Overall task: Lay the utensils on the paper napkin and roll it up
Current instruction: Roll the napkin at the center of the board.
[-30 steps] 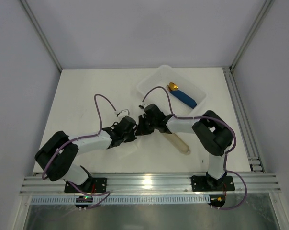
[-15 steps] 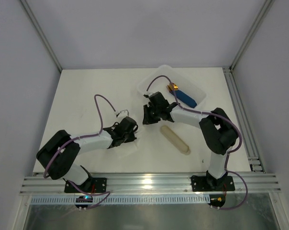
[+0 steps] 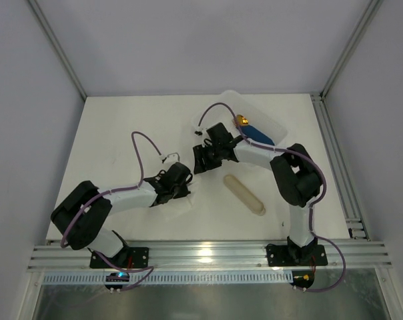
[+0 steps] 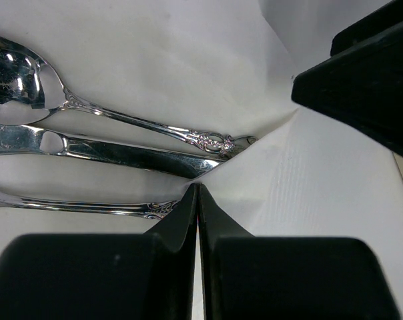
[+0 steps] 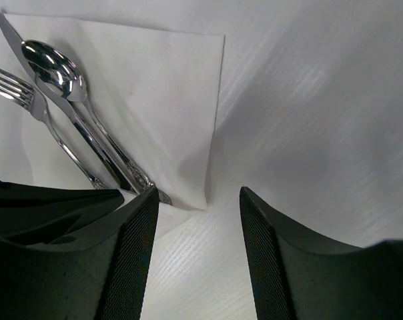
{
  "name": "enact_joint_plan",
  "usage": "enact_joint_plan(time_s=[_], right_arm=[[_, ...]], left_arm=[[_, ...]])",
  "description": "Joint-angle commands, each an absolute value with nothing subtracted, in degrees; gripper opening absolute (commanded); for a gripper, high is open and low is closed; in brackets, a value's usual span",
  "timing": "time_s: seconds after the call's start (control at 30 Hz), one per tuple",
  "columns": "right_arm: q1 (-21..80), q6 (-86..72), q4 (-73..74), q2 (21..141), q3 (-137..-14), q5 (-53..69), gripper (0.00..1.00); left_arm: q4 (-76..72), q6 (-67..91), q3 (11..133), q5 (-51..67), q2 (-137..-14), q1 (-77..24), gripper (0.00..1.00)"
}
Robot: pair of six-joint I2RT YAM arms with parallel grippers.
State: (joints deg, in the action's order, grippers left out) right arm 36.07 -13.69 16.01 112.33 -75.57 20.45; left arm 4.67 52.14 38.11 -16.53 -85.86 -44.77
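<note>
The utensils (image 4: 121, 153), a spoon, a knife and a fork (image 5: 15, 83), lie side by side on the white paper napkin (image 5: 161, 87). A flap of the napkin (image 4: 281, 193) is folded up over the handle ends. My left gripper (image 4: 198, 187) is shut, its tips pinching the peak of that fold. It sits near the table's middle in the top view (image 3: 186, 185). My right gripper (image 5: 198, 193) is open with nothing between its fingers. It hovers over bare table just beside the napkin's near corner, close to the left gripper (image 5: 48, 207).
A white plastic tray (image 3: 231, 97) stands at the back right, holding a blue-handled gold-tipped piece (image 3: 256, 135). A beige oblong sleeve (image 3: 245, 195) lies on the table right of the grippers. Metal frame rails run along the right and near edges.
My right gripper has opened and drawn back from the left gripper toward the tray. The left gripper has stayed shut in place.
</note>
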Motion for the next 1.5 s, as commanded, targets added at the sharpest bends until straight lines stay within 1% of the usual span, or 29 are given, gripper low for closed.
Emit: enact_joint_plan(time_s=[0.0,0.37,0.4,0.67,0.93,1.17,1.23,1.37,1.4,1.47], right_arm=[[35.7,-11.5,17.6,113.6,-78.0,23.7,0.56],[35.7,-10.7,15.9,118.3,-79.8,31.3,0.54],[35.7,-10.6,15.4,118.5,-79.8,32.6,0.52],[34.3,-13.6,12.0,118.5,-78.4,37.9,0.47],[33.7,-15.9,9.0,117.9,-78.1,40.2,0.41],[33.7,-15.9,8.8,117.9,-78.1,41.7,0.32],[33.7,-15.9,8.6,117.8,-77.9,41.9,0.26],[33.7,-16.0,8.1,117.4,-77.3,42.0,0.22],[33.7,-15.8,8.1,117.1,-77.0,41.8,0.18],[33.7,-15.4,8.3,116.7,-76.8,41.2,0.15]], left_arm=[[5.5,51.9,39.2,-18.7,-86.4,-45.0,0.00],[6.2,51.9,39.0,-19.4,-86.0,-45.0,0.00],[6.2,51.9,39.0,-19.4,-85.9,-45.0,0.00],[6.0,51.9,38.9,-19.4,-86.0,-45.2,0.00],[6.0,51.9,38.8,-19.7,-86.0,-45.3,0.00],[6.1,51.9,39.0,-19.6,-86.1,-45.4,0.00],[6.1,51.9,39.0,-19.7,-86.1,-45.4,0.00],[6.2,51.9,39.0,-19.8,-86.3,-45.4,0.00],[6.2,52.0,39.0,-19.8,-86.3,-45.4,0.00],[6.3,52.0,39.0,-19.9,-86.2,-45.4,0.00]])
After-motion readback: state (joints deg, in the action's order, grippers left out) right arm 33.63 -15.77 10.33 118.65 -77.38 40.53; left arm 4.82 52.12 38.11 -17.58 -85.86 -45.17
